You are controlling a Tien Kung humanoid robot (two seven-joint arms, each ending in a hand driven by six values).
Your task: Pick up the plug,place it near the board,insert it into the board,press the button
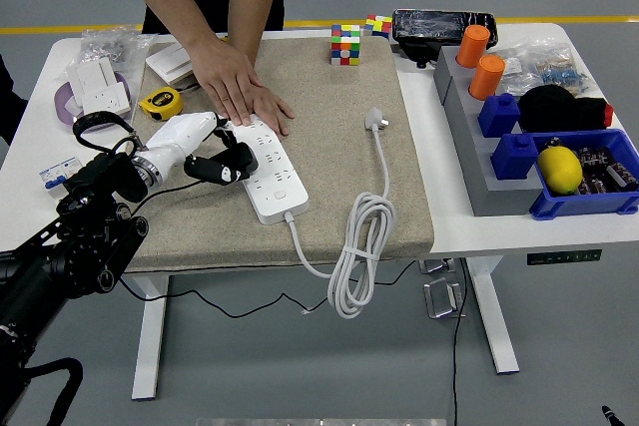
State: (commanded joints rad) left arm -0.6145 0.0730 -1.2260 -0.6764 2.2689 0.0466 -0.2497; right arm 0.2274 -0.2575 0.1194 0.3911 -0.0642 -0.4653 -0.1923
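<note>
The white power strip (268, 169) lies slanted on the tan mat (339, 197). A person's hand (240, 93) presses flat on its far end. My left hand (222, 163), white-backed with black fingers, sits at the strip's left edge, fingers around a black plug with a black cord. The white plug (376, 121) lies loose on the mat to the right of the strip, well away from my hand. Its cord (361, 236) runs down to a coil hanging over the table's near edge. My right arm does not show.
A yellow tape measure (160, 102) and white sockets (100, 87) lie at the back left. Two colour cubes (346, 44) stand at the mat's far edge. At the right are a grey stand (469, 152) with orange cylinders and a blue bin (584, 202) holding a yellow ball.
</note>
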